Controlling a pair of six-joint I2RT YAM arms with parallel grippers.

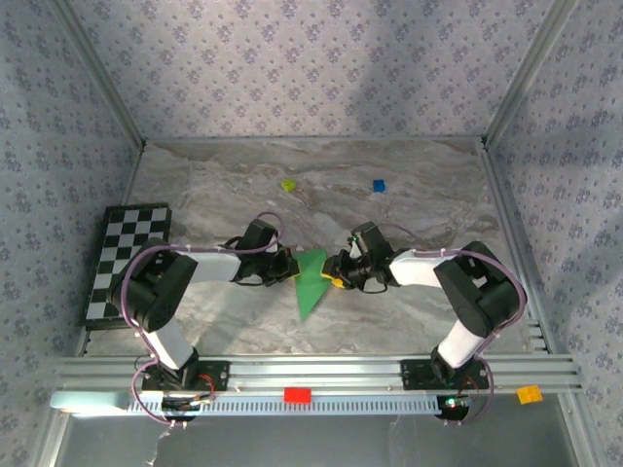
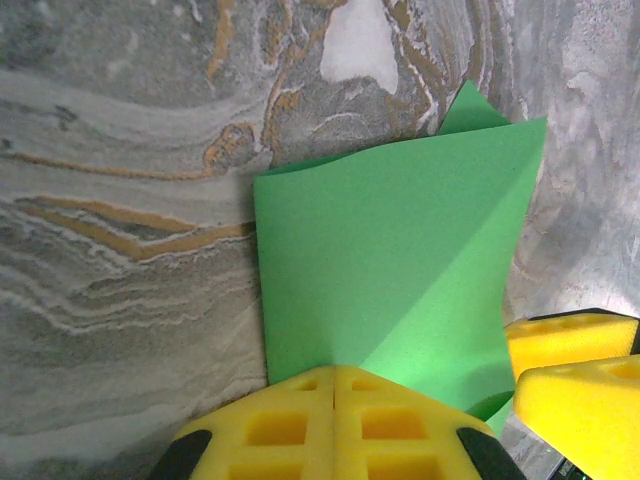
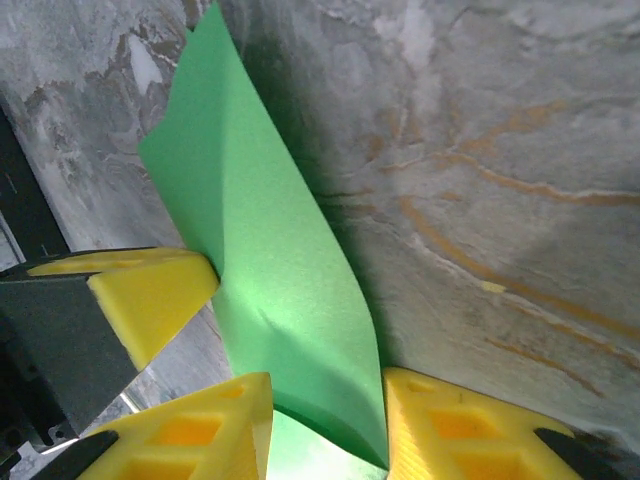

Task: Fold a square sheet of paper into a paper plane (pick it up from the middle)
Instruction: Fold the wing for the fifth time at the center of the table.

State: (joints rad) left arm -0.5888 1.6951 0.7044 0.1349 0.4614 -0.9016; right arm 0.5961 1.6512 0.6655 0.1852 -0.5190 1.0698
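The left fingers are pinched together on the folded green sheet (its tip points toward the near edge); the right fingers stand narrowly apart with the sheet's other side between them, over mid-desk, between the arms

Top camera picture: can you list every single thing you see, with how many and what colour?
paper sheet: one, bright green, folded, middle of the table between the two grippers
yellow-green block: one, yellow-green, far side, left of centre
blue block: one, blue, far side, right of centre
checkerboard: one, black and white, left edge
red block: one, red, on the near rail
orange block: one, orange, right end of the near rail
table: one, grey marbled
left gripper: one, yellow fingers, shut on the paper sheet
right gripper: one, yellow fingers, open around the paper sheet
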